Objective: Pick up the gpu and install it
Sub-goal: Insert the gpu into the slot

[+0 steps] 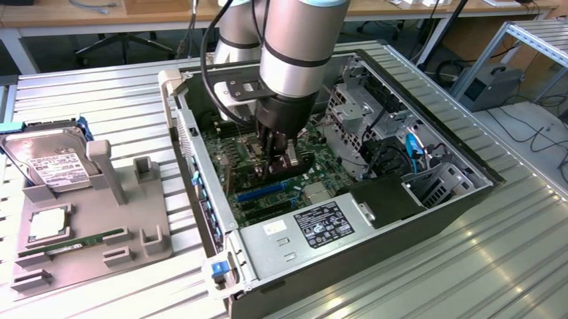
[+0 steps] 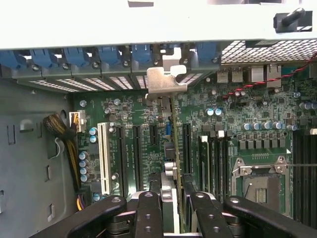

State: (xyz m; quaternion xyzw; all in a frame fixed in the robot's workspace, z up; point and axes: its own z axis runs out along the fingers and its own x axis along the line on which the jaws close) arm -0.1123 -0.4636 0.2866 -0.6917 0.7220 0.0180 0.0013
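Down inside the open computer case [image 1: 177, 100], your gripper [image 1: 281, 159] holds the gpu [image 2: 171, 163] on edge, the fingers [image 2: 149, 213] clenched on either side of the card. You can judge the pick-up as done. The wrist view looks straight along the card: its silver end bracket [image 2: 166, 82] sits against the rear wall of the case by the slot openings, and the board edge runs down among the long black slots [image 2: 132, 158] on the green motherboard [image 2: 247, 114]. Whether the card is pressed fully home you cannot tell; the seating and the release of the grip look like what remains.

Around the card you have a white slot [image 2: 103, 156] to one side, the empty processor socket [image 2: 257, 183] to the other, and a bundle of yellow and black wires [image 2: 62, 131] near the case wall. In the exterior view, the drive cage [image 1: 360, 116] and the power supply [image 1: 306, 232] stand clear of the arm. Outside, on the desk [image 1: 89, 86], a grey holder [image 1: 89, 232] carries a hard drive [image 1: 49, 163] and a slim memory stick [image 1: 84, 240], well apart from the work.
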